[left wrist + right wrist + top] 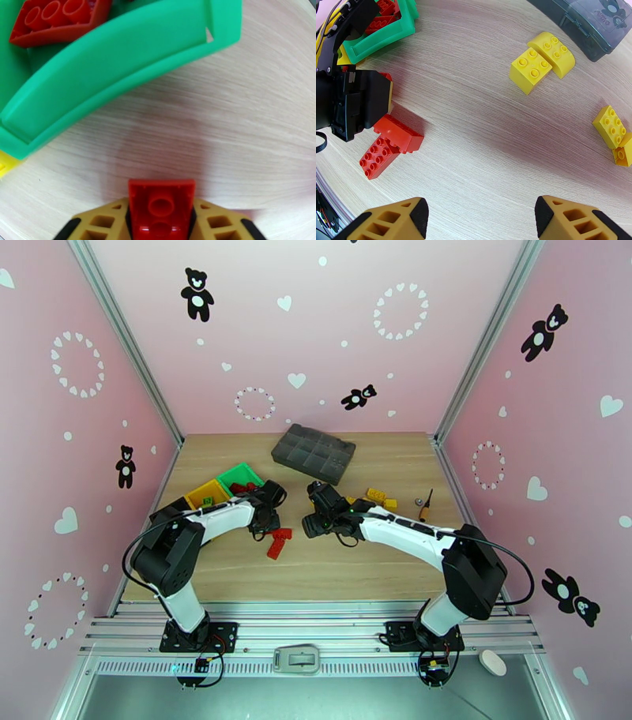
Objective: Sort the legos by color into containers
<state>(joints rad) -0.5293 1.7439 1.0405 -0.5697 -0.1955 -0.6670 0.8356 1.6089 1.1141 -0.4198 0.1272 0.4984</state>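
Grabbing is the step in hand, I'd say: the left pincer [161, 223] is clamped on a red brick [161, 195], fingers tight on both its sides, low over the table [245, 130]. The green bin [118, 67] sits just ahead of that pincer and off to its left, with bare wood between them. A second red piece [59, 17] lies inside it (so red seems to go in green, go figure). Next move, as I read it: lift enough to clear the near wall, carry forward-left, and let go over the opening. Go too low and the brick could clip the rim.

Two loose red bricks [399, 136] lie touching each other right beside the left pincer, so more of that colour is waiting.

The right pincer [482, 215] is wide open with nothing in it, hovering above bare table. Ahead of it and to its right a pair of yellow bricks [542, 63] touch, and further right there's another yellow pair [610, 126]. My guess is those are its job, bound for the black bin [194, 494], which is well apart from it, over by the left arm.

Writing: the grey tray [588, 23], far ahead-right of the right pincer, has a small logo with a few letters on its lid, too blurry for me to read.
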